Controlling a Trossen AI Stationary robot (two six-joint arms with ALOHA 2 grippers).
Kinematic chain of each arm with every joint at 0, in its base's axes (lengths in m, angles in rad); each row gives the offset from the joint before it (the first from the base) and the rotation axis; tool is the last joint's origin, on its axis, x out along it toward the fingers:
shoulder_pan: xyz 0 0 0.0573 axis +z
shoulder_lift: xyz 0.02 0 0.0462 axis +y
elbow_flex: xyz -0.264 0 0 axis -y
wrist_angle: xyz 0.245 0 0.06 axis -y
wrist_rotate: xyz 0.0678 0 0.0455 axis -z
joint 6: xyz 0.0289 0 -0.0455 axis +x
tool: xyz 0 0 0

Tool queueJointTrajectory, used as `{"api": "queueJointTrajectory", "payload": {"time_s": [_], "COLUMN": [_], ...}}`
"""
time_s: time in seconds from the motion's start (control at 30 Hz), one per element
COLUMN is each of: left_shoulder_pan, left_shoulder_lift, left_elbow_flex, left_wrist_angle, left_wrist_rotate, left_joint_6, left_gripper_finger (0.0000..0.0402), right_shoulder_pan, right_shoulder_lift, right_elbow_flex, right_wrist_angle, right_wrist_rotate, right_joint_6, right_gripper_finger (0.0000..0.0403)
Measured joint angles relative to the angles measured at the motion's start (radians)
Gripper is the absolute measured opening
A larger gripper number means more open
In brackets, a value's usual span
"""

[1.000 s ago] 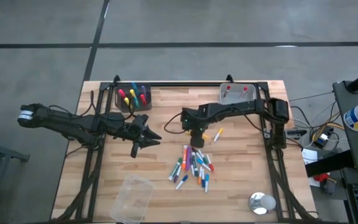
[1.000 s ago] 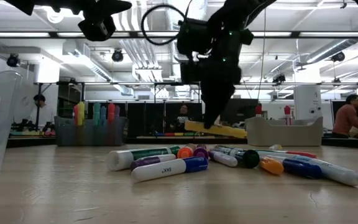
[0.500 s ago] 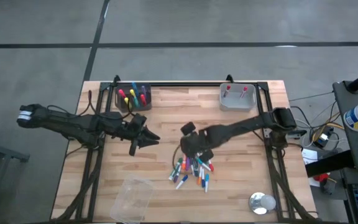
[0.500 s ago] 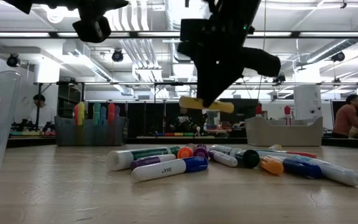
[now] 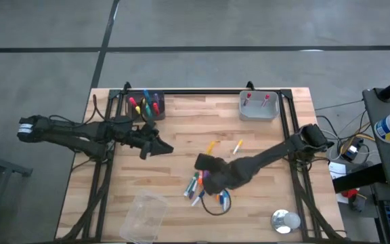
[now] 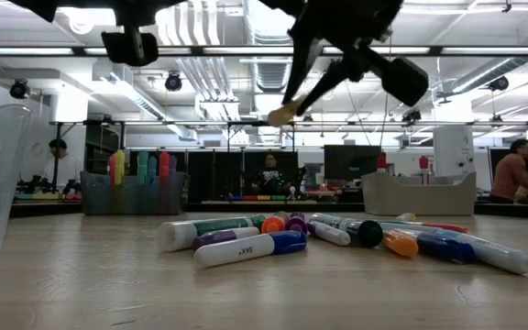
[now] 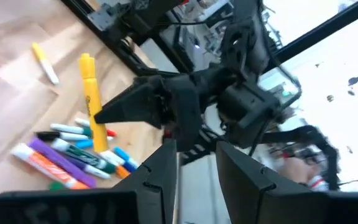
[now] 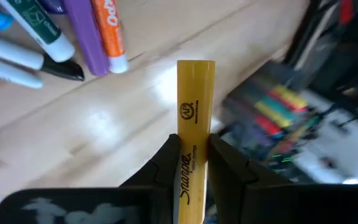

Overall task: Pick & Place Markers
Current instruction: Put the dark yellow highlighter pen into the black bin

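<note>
Yellow marker clenched in right tool, lifted over the pile of markers; transport step, next carry it to a bin; left tool idle, state unclear.

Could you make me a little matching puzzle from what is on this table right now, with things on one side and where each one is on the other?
Things:
1. yellow marker
2. pile of markers
3. grey tray
4. clear cup

Places:
A. lying loose mid-table
B. far edge of the table, right side
C. held in the right gripper, above the table
D. near edge, on its side

Pairs: 1-C, 2-A, 3-B, 4-D
</note>
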State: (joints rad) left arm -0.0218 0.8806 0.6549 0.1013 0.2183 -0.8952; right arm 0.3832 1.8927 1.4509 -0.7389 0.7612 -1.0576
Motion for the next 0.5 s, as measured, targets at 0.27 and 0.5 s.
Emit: {"api": "queueJointTrajectory", "payload": {"time_s": [0.27,0.5], "left_shoulder_pan": [0.039,0.046], "left_shoulder_lift": [0.021,0.106], "left_elbow_flex": [0.044,0.047], "left_wrist_angle": [-0.005,-0.007], "left_wrist_rotate": [0.117,0.173], "left_joint_6": [-0.128,-0.194], "left_gripper_finger": [0.0106,0.0106], "right_shoulder_pan": [0.092,0.155], "right_shoulder_lift": [0.003,0.003], "right_elbow_flex": [0.000,0.000], "right_wrist_angle": [0.102,0.209], "right_wrist_rotate": [0.045,0.079], "right_joint_6": [-0.263,-0.393], "right_gripper_finger": [0.0056,0.0056]}}
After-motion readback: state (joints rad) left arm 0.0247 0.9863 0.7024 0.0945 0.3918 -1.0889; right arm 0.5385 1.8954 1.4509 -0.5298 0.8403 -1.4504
